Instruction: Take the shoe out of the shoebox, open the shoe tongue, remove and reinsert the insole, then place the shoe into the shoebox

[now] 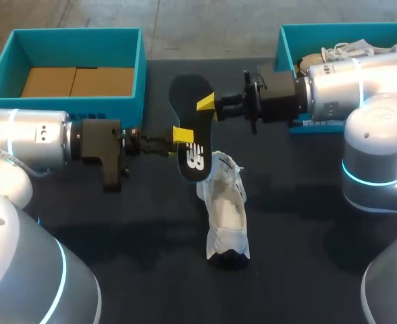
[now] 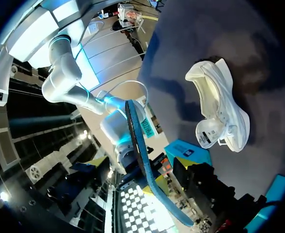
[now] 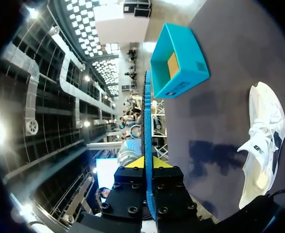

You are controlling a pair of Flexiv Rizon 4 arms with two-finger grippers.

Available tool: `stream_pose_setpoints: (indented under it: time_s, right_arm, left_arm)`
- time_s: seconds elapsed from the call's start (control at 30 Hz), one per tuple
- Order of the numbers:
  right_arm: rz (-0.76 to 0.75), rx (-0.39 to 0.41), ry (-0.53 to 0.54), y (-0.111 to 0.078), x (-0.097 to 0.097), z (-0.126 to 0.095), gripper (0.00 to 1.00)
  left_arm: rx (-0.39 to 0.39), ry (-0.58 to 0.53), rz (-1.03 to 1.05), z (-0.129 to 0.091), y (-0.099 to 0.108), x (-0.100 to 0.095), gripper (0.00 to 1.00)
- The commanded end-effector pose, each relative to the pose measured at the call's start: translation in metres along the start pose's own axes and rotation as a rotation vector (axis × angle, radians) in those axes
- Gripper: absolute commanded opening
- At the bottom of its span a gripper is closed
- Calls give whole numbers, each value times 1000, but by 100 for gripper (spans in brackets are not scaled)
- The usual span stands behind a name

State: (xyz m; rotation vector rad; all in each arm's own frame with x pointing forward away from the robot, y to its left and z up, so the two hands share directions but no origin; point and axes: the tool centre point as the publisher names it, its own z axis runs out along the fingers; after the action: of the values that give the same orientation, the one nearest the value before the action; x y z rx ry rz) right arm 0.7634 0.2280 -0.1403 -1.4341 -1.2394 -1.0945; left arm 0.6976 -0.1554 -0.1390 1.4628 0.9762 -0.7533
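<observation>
A black insole (image 1: 190,128) hangs in the air above the dark table, between my two arms. My right gripper (image 1: 210,104) is shut on its upper part; in the right wrist view the insole (image 3: 147,121) stands edge-on between the closed yellow-tipped fingers. My left gripper (image 1: 181,135) is at the insole's lower part, and in the left wrist view its fingers stand wide of the insole (image 2: 140,145), open. The white shoe (image 1: 225,209) (image 2: 220,111) (image 3: 263,141) stands on its sole on the table below, also seen ahead of each gripper.
A teal shoebox (image 1: 63,106) with a brown cardboard bottom stands at the back left. A second teal box (image 1: 283,40) at the back right holds a pale shoe with white laces (image 1: 350,50), partly behind my right arm.
</observation>
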Motion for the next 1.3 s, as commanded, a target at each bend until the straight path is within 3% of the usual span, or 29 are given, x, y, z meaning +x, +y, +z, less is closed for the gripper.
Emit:
stream_pose_setpoints:
  time_s: [0.03, 0.33, 0.67, 0.93, 1.2, 1.3]
  right_arm:
    - [3, -3, 4, -1, -5, -2, 0]
    - [1, -6, 8, 1, -12, -5, 0]
    - [-19, -3, 2, 2, -27, -8, 0]
    - [-33, -10, -4, 2, -36, -8, 0]
    - [-42, -36, -9, 2, -44, -10, 0]
    - [-35, -38, -25, 3, -45, -11, 0]
  left_arm:
    - [-1, 4, -10, -7, -1, -2, 100]
    - [-4, 33, -54, -19, 5, 3, 100]
    - [35, 182, -143, -42, 21, 8, 100]
    - [140, 425, -272, -60, 38, 13, 100]
    - [266, 577, -206, -69, 58, 4, 100]
    - [266, 577, -206, -69, 58, 4, 100]
